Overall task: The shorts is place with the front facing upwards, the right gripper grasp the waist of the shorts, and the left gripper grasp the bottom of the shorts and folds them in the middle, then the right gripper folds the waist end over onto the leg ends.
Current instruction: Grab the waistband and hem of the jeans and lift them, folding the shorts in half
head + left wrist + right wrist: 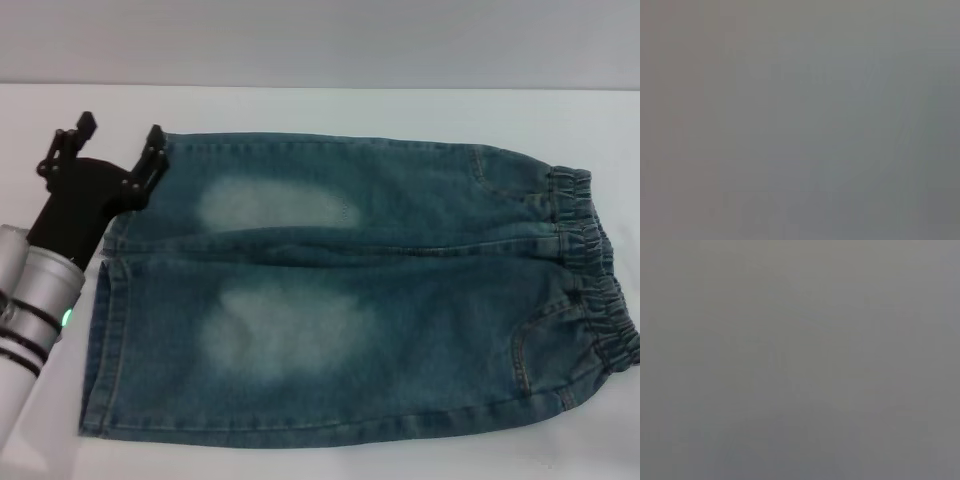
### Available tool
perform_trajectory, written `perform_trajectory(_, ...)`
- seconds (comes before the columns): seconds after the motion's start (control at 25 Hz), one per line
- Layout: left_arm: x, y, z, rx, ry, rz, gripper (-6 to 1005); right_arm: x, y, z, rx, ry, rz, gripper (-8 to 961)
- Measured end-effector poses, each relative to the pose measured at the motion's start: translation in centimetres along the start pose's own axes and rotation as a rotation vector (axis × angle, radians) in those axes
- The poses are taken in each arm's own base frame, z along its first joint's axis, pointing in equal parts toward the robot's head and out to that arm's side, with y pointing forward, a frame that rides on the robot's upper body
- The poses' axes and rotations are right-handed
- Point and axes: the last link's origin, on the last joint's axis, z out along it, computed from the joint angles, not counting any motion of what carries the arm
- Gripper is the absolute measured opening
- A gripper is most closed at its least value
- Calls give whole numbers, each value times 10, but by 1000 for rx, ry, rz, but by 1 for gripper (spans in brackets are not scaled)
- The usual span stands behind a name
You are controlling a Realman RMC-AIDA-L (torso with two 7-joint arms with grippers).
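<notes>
Blue denim shorts point(340, 290) lie flat on the white table point(300, 105), front side up. The crinkled elastic waist point(595, 270) points right. The two straight leg hems, the bottom of the shorts point(100, 330), lie at the left. My left gripper point(120, 135) hangs open at the far left corner of the upper leg, one finger point(152, 150) well above the denim edge, the other finger point(72, 135) off the cloth over the table. Its silver arm with a green light point(66, 318) comes in from the lower left. The right gripper is out of view. Both wrist views show only plain grey.
White table surface shows behind the shorts and along the left side. The front hem edge of the shorts lies close to the lower border of the head view.
</notes>
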Motion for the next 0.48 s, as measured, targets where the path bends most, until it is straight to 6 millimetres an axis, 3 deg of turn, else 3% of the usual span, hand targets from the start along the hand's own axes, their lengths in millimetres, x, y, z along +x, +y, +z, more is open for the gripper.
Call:
perform_trajectory(0.24,1,6,9,-25,-25,-21,798,7,-7,25,-56,86,109,658)
perform_trajectory(0.48,5,15,24,-62,-102,-48,793,21,1,51,-126,215,171,658)
